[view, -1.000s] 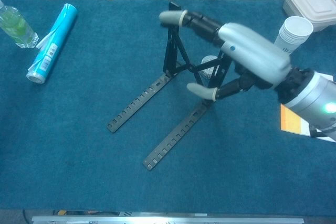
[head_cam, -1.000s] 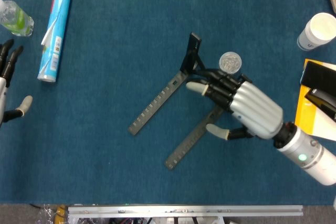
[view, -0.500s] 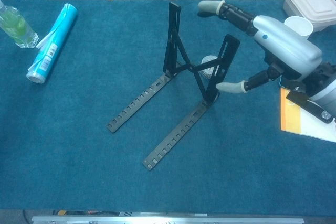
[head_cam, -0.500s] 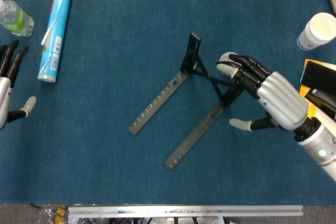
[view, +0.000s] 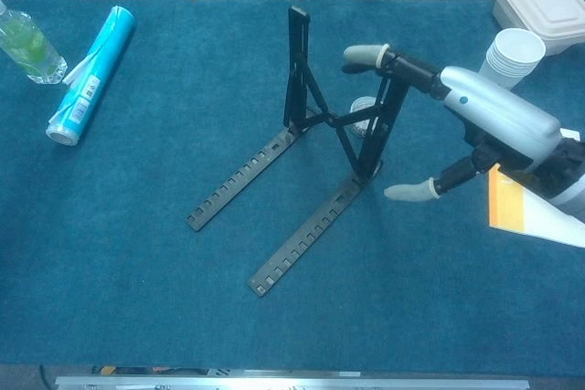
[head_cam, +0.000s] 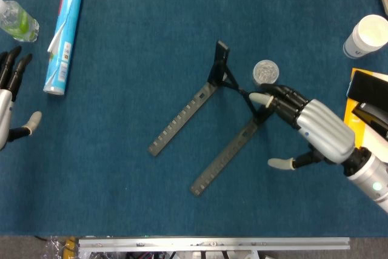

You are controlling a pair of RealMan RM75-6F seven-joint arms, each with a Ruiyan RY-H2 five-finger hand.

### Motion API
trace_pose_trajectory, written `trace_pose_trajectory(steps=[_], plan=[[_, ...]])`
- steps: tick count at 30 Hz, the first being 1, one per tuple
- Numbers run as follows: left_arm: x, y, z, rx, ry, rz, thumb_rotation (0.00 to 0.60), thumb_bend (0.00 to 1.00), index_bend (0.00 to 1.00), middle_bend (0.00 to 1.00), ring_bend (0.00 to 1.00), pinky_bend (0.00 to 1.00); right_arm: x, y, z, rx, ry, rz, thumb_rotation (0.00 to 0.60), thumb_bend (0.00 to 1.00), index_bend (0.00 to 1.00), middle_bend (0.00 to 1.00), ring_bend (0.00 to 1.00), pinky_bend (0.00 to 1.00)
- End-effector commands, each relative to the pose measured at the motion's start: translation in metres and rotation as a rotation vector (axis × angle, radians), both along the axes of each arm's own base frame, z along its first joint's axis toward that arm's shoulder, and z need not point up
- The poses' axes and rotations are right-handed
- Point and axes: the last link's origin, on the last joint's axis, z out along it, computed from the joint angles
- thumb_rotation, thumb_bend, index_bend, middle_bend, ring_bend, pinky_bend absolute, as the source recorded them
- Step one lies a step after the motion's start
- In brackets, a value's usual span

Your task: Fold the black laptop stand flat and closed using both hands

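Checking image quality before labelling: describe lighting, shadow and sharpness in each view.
Head view: even, bluish light; the laptop stand and right hand are sharp, with hardly any shadow on the cloth; the left hand is cut by the frame edge. Chest view: equally flat light, a soft highlight on the right hand's silver shell, no visible blur.

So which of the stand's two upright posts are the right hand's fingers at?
The one nearer the paper cups; the right hand reaches its top, the other post stands free.

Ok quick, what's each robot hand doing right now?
Left robot hand: open, holding nothing, at the table's left edge.
Right robot hand: open, fingertips at the laptop stand's right upright, not gripping it.
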Motion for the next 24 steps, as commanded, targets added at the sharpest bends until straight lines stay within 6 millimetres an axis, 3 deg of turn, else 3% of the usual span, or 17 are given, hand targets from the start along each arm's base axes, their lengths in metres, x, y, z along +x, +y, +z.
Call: trace_pose_trajectory(steps=[1, 24], plan=[[0.000, 0.000, 0.000, 0.000, -0.001, -0.001, 0.600, 0.26, 0.02, 0.00, 0.00, 0.00, 0.002, 0.004, -0.001, 0.025, -0.008, 0.012, 0.600, 0.06, 0.00, 0.12, 0.00, 0.10], [0.002, 0.000, 0.001, 0.000, 0.000, -0.008, 0.600, 0.26, 0.02, 0.00, 0.00, 0.00, 0.015, 0.012, -0.013, 0.117, -0.053, 0.054, 0.600, 0.06, 0.00, 0.12, 0.00, 0.10]])
